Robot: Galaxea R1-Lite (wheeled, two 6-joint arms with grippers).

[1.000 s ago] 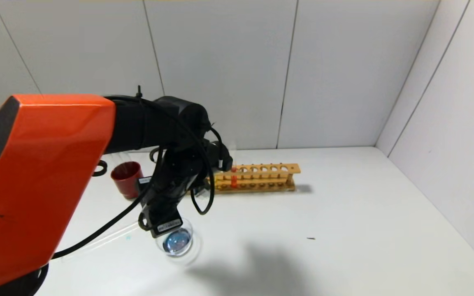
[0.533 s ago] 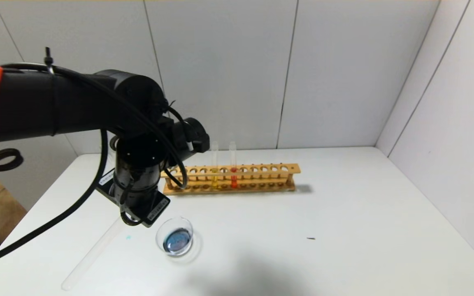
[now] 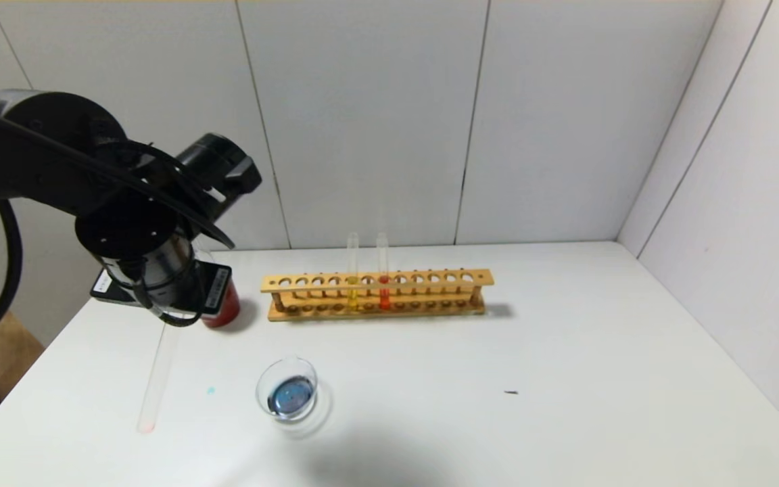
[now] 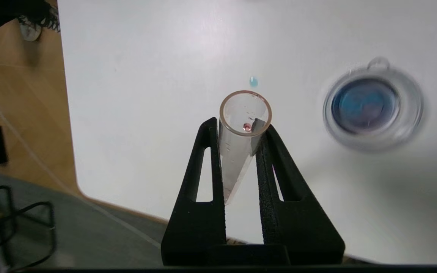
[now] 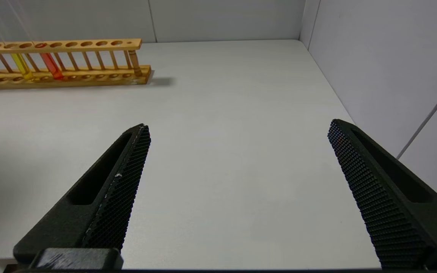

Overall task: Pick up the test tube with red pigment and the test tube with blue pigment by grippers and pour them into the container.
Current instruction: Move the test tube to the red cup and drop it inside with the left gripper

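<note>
Over the table's [image 3: 565,352] left side, at about nine o'clock from the glass container [image 3: 287,390], the left gripper [image 4: 241,129] hangs with its fingers [image 4: 207,159] closed narrowly on a clear test tube [image 4: 241,148]. That tube [image 3: 158,365] points mouth-up over the table, nearly empty, with only a reddish trace at its rim and a small red drop inside; it looks like the test tube with red pigment, already drained. Its open mouth is well apart from the container, which sits toward three o'clock of it in the head view.

The container [image 4: 372,108] stands on the table holding a dark blue pool of liquid. A small teal droplet [image 3: 211,390] lies on the table between the tube's mouth and the container.

At twelve o'clock from the container stands a wooden rack [image 3: 376,294], with a yellow-liquid tube [image 3: 352,270] and, close to it, another red-liquid tube [image 3: 383,270], both upright with one empty hole between them. A dark red cup [image 3: 224,308] sits at nine o'clock from the rack, partly hidden behind the left arm's wrist.

The right gripper [image 5: 237,159] hovers over the table's bare right half, its fingers [image 5: 120,182] spread wide and holding nothing, the rack [image 5: 59,60] well away from it. I cannot make out any tube with blue liquid.
</note>
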